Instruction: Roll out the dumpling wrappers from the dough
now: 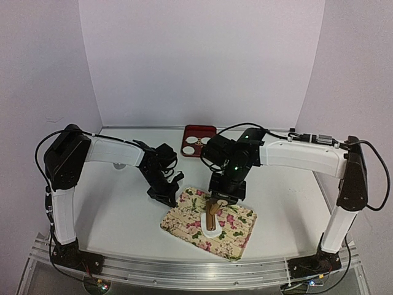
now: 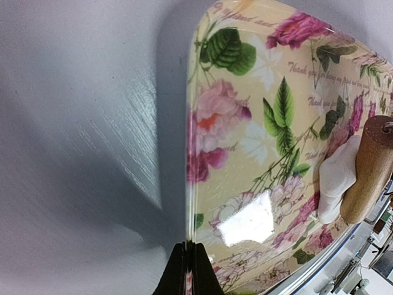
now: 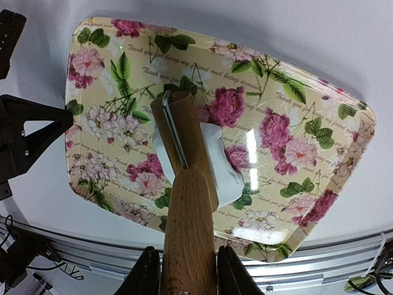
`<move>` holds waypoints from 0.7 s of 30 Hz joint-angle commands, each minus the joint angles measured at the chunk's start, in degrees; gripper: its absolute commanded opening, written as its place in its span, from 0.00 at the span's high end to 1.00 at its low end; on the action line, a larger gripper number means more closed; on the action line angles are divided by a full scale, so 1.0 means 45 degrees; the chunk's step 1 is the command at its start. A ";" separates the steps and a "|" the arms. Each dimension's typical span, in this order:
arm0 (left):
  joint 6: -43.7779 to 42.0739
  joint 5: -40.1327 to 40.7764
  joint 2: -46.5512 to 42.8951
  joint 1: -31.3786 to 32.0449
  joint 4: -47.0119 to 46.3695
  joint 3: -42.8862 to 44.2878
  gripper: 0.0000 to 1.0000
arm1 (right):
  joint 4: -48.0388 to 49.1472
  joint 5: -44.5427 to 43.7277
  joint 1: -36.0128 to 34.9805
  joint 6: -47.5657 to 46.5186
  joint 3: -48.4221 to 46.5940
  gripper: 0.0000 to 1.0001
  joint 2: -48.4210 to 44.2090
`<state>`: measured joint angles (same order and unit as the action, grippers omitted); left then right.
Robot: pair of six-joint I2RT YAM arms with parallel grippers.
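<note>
The dough (image 3: 230, 169) was being rolled by the rolling pin (image 3: 184, 184) clamped in the right gripper (image 3: 189, 269). The tray (image 3: 295, 123) edge was pinched by the left gripper (image 2: 187, 270). Even pressure was called for next.

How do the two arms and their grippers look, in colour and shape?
Both the left arm and the right arm have white tubular links with bulky black joints, and black cables loop along them. The left gripper and right gripper are black and narrow toward the tips.
</note>
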<state>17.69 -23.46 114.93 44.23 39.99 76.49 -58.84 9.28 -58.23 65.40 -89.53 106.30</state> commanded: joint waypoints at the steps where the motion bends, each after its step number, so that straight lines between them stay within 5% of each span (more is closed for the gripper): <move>1: -0.0214 0.0239 0.0224 0.0033 0.0098 -0.0002 1.00 | -0.0238 0.1298 0.0109 -0.0499 0.1647 1.00 0.1631; 21: -0.0182 0.0592 0.0429 0.0024 0.0390 0.0304 1.00 | 0.1047 0.1323 0.0835 -0.1764 0.3019 1.00 0.2384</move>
<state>17.70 -22.51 114.93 44.13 41.12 76.81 -53.09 17.19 -52.80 59.09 -84.10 105.33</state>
